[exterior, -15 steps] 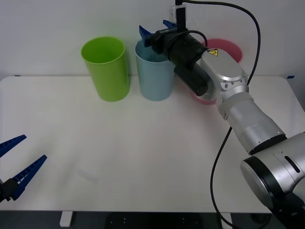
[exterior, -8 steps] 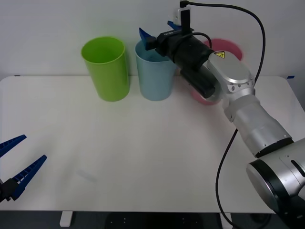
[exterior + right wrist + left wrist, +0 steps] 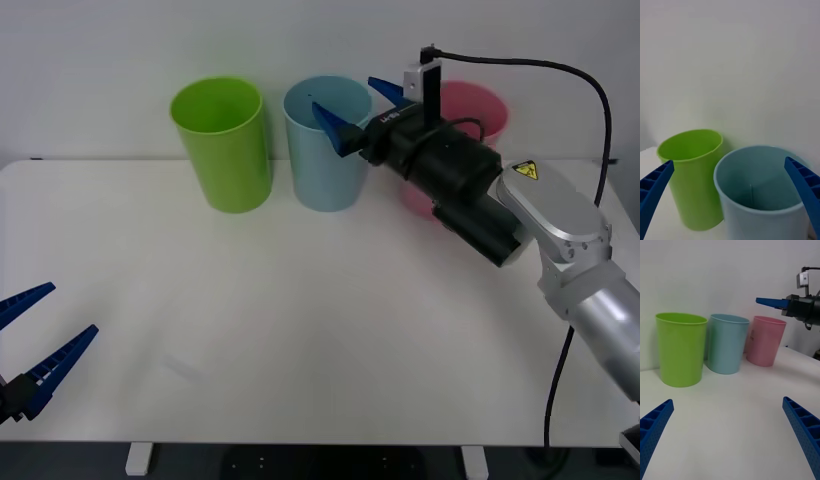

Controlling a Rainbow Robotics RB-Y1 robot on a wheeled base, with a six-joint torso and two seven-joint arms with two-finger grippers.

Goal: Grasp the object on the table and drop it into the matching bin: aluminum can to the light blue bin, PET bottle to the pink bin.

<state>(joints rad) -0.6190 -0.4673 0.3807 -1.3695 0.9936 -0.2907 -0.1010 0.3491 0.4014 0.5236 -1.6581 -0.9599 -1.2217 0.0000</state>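
Observation:
My right gripper hangs open and empty at rim height, by the right side of the light blue bin. The right wrist view looks down over that bin's rim between the open gripper; its visible inner wall is bare. Behind my right arm stands the pink bin. The aluminum can is out of view. My left gripper waits open high over the table's front left corner. Its wrist view shows the light blue bin, the pink bin and my right gripper.
A lime green bin stands left of the light blue one, close beside it. All three bins line the table's far edge by the white wall. A black cable loops from my right wrist camera.
My right arm has drawn back to the right, carrying the open gripper from above the light blue bin's mouth to its right side. The left arm has not moved.

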